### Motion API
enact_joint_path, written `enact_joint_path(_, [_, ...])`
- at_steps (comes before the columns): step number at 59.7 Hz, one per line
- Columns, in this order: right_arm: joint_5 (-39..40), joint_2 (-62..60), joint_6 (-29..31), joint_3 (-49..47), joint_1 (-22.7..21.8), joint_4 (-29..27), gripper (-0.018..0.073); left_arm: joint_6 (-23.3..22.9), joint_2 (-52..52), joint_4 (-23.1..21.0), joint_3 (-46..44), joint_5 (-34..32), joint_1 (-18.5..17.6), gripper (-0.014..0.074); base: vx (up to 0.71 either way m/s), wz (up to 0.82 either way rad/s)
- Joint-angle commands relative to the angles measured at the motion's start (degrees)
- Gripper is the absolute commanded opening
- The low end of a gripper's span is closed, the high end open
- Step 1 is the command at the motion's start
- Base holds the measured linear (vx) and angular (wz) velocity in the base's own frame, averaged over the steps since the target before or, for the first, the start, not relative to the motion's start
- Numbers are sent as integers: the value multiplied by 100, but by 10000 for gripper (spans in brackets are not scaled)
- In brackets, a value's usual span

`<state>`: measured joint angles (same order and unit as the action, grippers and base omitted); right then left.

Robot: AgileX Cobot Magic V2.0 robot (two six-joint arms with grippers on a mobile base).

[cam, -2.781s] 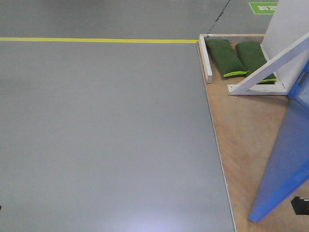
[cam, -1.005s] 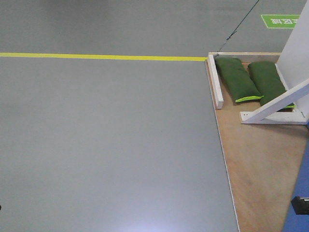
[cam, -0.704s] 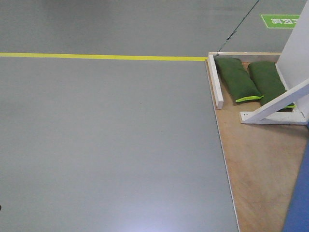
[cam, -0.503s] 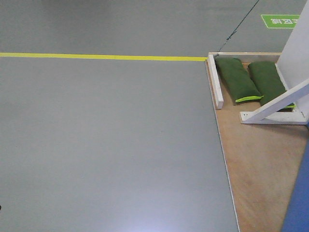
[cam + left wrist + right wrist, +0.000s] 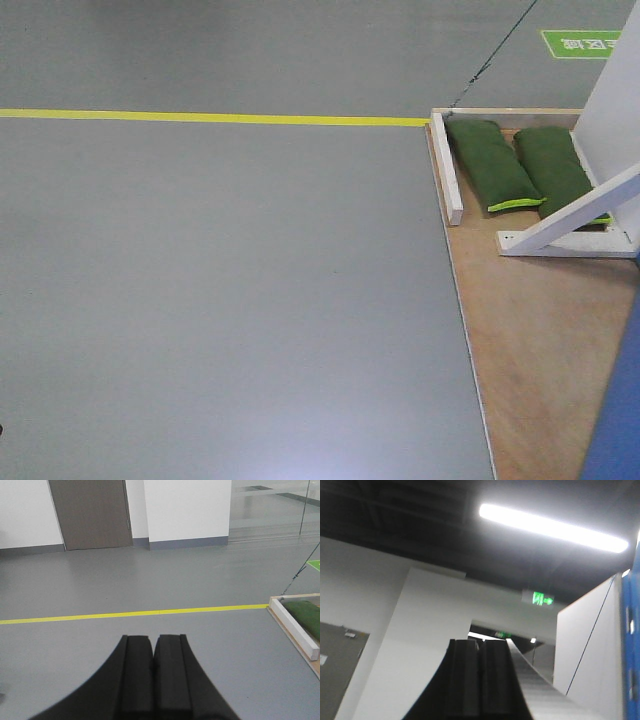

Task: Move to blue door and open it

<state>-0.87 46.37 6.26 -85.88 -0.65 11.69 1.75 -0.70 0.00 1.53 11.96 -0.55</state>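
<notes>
Only a sliver of the blue door shows in the front view, at the bottom right corner above the wooden platform. In the right wrist view the blue door is a bright strip along the right edge. No handle shows in any view. My left gripper is shut with nothing in it and points over the grey floor toward a yellow line. My right gripper is shut and empty. It points up toward the ceiling, left of the door's edge.
Two green sandbags lie on the platform's far end, between a white rail and a slanted white brace. A yellow floor line crosses ahead. A brown door stands in the far wall.
Since 2.8 s ago the blue panel has slid almost out of the front view to the right. The dark gripper tip seen at the right edge earlier is gone.
</notes>
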Motion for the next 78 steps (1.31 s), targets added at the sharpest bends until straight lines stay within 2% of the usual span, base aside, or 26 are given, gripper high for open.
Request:
enact_joint_path(1, [383,264,24,-825,-21,469,-8,-18,-79,0,34,-481,-39,70,0,0])
enact_joint_path(10, [117,528,24,-1594,-21,840,-8,-18,-79,0,34,-481,-39,70,0,0])
enact_joint_path(18, [-400,638,24,-1723,-66,902,-8,-18,-79,0,34,-481,-39,70,0,0])
enact_joint_path(27, [-1506,808,24,-1723,-462,549,-8,-18,-79,0,34,-481,-39,70,0,0])
enact_joint_path(35, [-1831,853,24,-1723,-1034,-85,-8,-18,-79,0,34,-481,-39,70,0,0])
enact_joint_path(44, [-1093,840,24,-1723,-2121,-192,-8,-18,-79,0,34,-481,-39,70,0,0])
enact_joint_path(50, [-9,829,24,-1723,-2831,-104,-8,-18,-79,0,34,-481,-39,70,0,0])
enact_joint_path(56, [1009,829,24,-1749,-3357,-104,-8,-18,-79,0,34,-481,-39,70,0,0])
enact_joint_path(61, [1518,829,24,-1749,-3810,-141,-8,-18,-79,0,34,-481,-39,70,0,0])
enact_joint_path(68, [1540,829,24,-1749,-4318,-438,-8,-18,-79,0,34,-481,-39,70,0,0])
enact_joint_path(78, [1417,934,24,-1749,-5067,-1323,-8,-18,-79,0,34,-481,-39,70,0,0])
